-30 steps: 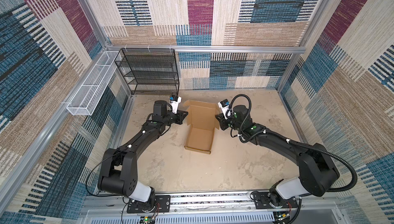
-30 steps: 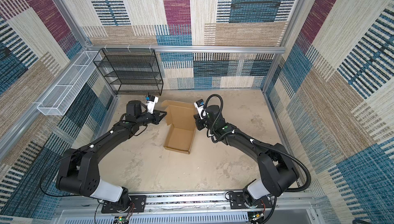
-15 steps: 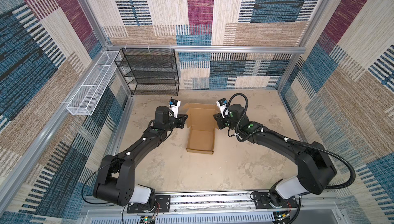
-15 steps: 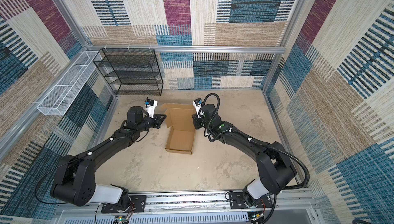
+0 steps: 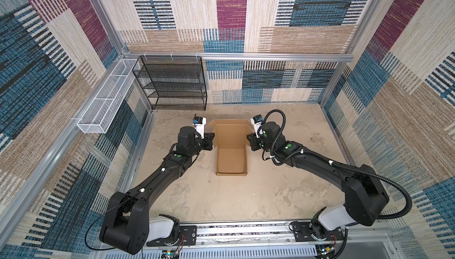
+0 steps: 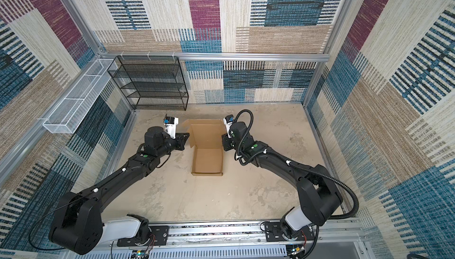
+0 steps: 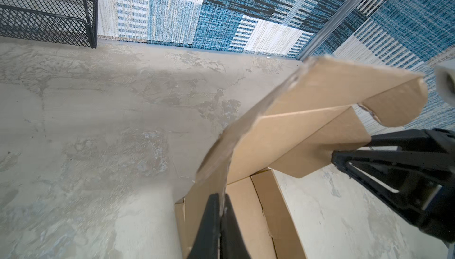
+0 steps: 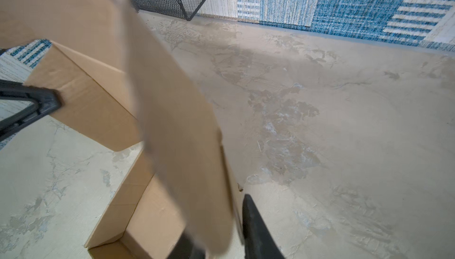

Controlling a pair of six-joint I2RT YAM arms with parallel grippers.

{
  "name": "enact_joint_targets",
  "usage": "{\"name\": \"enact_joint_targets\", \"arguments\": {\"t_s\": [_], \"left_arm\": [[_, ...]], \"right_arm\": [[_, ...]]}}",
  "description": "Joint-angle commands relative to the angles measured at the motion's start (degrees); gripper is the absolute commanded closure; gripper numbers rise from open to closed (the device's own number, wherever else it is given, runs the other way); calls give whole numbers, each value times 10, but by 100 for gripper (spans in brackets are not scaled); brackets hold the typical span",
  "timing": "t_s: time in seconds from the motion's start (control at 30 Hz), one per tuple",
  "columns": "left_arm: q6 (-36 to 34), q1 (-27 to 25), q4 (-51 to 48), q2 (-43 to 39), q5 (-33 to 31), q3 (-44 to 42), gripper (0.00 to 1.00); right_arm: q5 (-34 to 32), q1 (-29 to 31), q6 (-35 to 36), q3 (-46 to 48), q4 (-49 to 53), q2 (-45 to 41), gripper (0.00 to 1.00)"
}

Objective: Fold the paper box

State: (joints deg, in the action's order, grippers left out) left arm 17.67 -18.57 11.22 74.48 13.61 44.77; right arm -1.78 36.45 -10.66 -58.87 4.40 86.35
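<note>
Far left, a white wire basket point(image 5: 105, 102) hangs on the wall beside a black mesh shelf rack point(image 5: 172, 80) at the back. My left arm stretches from its base at the near edge of the table point(image 5: 221, 196) forward and inward, elbow low, wrist turned toward the middle. My left gripper point(image 7: 219, 203) is clamped tight on the left edge of the raised lid of the paper box point(image 5: 231, 158), with its fingers point(image 7: 209, 220) flat against either face of the cardboard.

The paper box sits mid-table between both grippers. Its shallow tray lies flat on the near side, and its lid stands up on the far side with its side flaps bent.

My right arm mirrors the left from the near right, a black cable point(image 5: 275, 114) looped above its wrist. My right gripper point(image 5: 249, 142) meets the lid's right flap with jaws apart, wider than the cardboard. The flap runs between them, not pinched.

In the right wrist view one finger shows just beside the flap's edge, while the other is mostly hidden behind blurred cardboard. Both wrist views cut the tray off at the frame's edge. In both top views the fingertips are too small to make out.
</note>
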Motion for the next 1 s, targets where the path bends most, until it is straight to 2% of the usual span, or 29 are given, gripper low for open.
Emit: {"name": "enact_joint_targets", "arguments": {"t_s": [0.0, 0.2, 0.53, 0.97], "left_arm": [[5, -5, 0, -7, -15, -2, 100], [6, -11, -7, -9, -23, -2, 100], [4, -34, -19, -12, -58, -3, 100], [28, -66, -29, -26, -136, -16, 100]], "right_arm": [[-10, 6, -17, -7, -7, 5, 75], [-16, 13, -21, -16, -12, 18, 79], [-67, 30, -50, -25, -7, 36, 86], [-163, 80, -80, -22, -5, 50, 87]]}}
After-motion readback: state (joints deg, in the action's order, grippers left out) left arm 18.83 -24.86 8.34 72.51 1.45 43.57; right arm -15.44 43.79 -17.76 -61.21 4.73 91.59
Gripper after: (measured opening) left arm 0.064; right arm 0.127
